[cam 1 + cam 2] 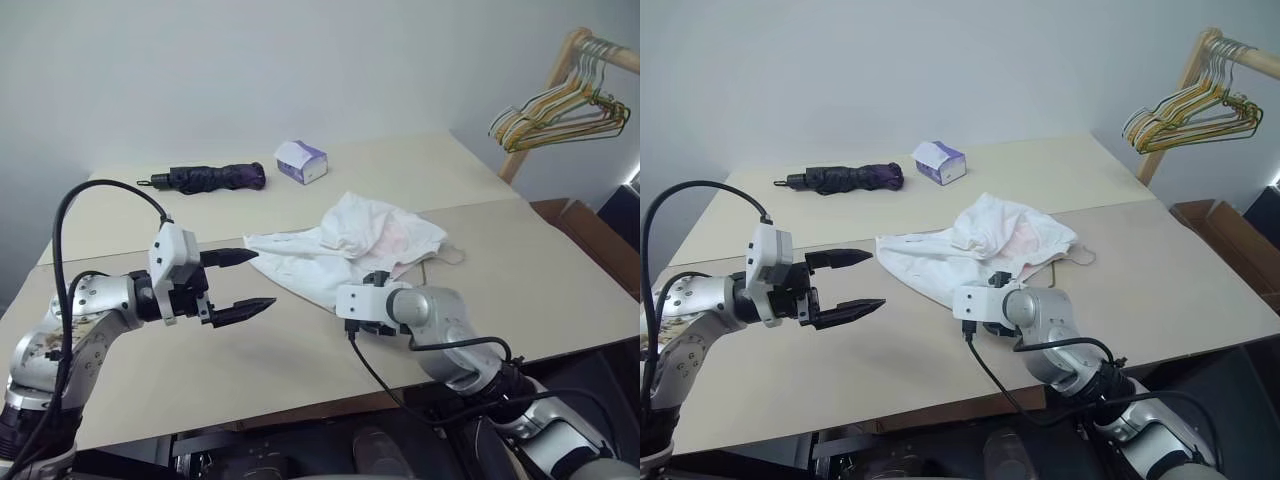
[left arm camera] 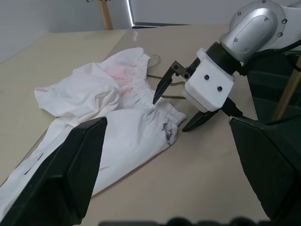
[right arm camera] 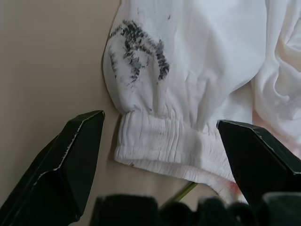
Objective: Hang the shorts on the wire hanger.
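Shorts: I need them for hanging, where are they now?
The shorts lie crumpled mid-table, beyond the right claw, nearer than the tissue box.

Out at the far left of the pale beige flat surface [image 1: 480,180] you've got a folded dark purple umbrella [image 1: 210,178] lying on its side, its handle end pointing left. Just to its right, a little apart from it, sits a small purple-and-white tissue box [image 1: 301,161], turned at a slight angle. A seam runs across the surface, splitting it into a far panel, where both things sit, and a near panel. Look to the far right corner and you'll see a light wooden clothes rack [image 1: 545,100] leaning up past the surface's edge, with a bunch of thin coloured wire hangers [image 1: 560,112] hooked on its rail. Behind it all stands a plain pale grey wall [image 1: 300,60].
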Motion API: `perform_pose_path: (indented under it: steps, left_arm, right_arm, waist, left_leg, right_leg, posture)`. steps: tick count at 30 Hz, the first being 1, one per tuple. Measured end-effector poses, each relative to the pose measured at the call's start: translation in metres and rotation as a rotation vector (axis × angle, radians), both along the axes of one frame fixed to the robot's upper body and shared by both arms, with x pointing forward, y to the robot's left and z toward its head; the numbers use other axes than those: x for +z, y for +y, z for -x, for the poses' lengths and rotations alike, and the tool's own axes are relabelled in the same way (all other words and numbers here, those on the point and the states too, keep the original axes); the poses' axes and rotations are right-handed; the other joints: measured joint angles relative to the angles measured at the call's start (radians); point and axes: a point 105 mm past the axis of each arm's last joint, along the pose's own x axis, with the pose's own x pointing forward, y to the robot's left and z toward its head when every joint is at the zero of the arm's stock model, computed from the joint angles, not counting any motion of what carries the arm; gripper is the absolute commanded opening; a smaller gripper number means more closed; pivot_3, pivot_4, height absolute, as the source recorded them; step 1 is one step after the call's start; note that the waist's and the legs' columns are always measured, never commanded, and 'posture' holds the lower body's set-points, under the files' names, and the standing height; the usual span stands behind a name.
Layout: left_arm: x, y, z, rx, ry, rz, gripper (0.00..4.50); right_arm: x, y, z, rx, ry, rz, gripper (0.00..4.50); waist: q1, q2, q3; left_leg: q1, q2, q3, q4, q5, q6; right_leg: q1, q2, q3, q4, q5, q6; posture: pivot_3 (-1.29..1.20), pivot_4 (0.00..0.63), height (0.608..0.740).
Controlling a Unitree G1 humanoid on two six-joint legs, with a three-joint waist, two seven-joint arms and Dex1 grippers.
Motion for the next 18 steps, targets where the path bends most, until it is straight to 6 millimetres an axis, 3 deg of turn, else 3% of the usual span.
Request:
perform_pose_path:
  steps: [6,11,14,18]
  left_arm:
    - [-0.016,0.002,-0.003,0.012,-0.028,-0.105,4.5]
    - [-0.031,0.007,-0.012,0.029,-0.05,-0.188,4.5]
    - [-0.035,0.01,-0.02,0.042,-0.073,-0.231,4.5]
    - [-0.039,0.016,-0.032,0.061,-0.107,-0.285,4.5]
  right_arm:
    - [-0.01,0.008,-0.011,-0.012,-0.032,0.021,1.82]
    - [-0.013,0.001,-0.017,-0.024,-0.06,0.056,0.11]
    - [-0.01,-0.007,-0.018,-0.022,-0.072,0.072,0.05]
    - [0.008,-0.018,-0.011,0.015,-0.069,0.015,0.05]
  waist:
    - [-0.009,-0.001,-0.001]
    - [-0.005,-0.001,-0.001]
    - [-0.003,-0.001,-0.001]
    - [-0.003,-0.001,-0.001]
  left_leg:
    - [0.002,0.0,0.0,0.0,0.0,0.0]
    - [-0.001,-0.001,-0.001,0.0,0.0,0.0]
    - [-0.001,-0.001,-0.001,0.0,0.0,0.0]
    - [-0.002,-0.001,-0.002,0.0,0.0,0.0]
  right_leg:
    - [0.002,0.0,0.0,0.0,0.0,0.0]
    - [-0.001,0.0,0.0,0.0,0.002,-0.003]
    - [-0.001,0.0,0.0,0.0,0.002,-0.003]
    - [-0.001,0.0,0.0,0.0,0.0,0.001]
  posture:
    - [-0.25,0.0,0.74]
    - [-0.25,0.0,0.74]
    - [-0.27,0.0,0.74]
    - [-0.29,0.0,0.74]
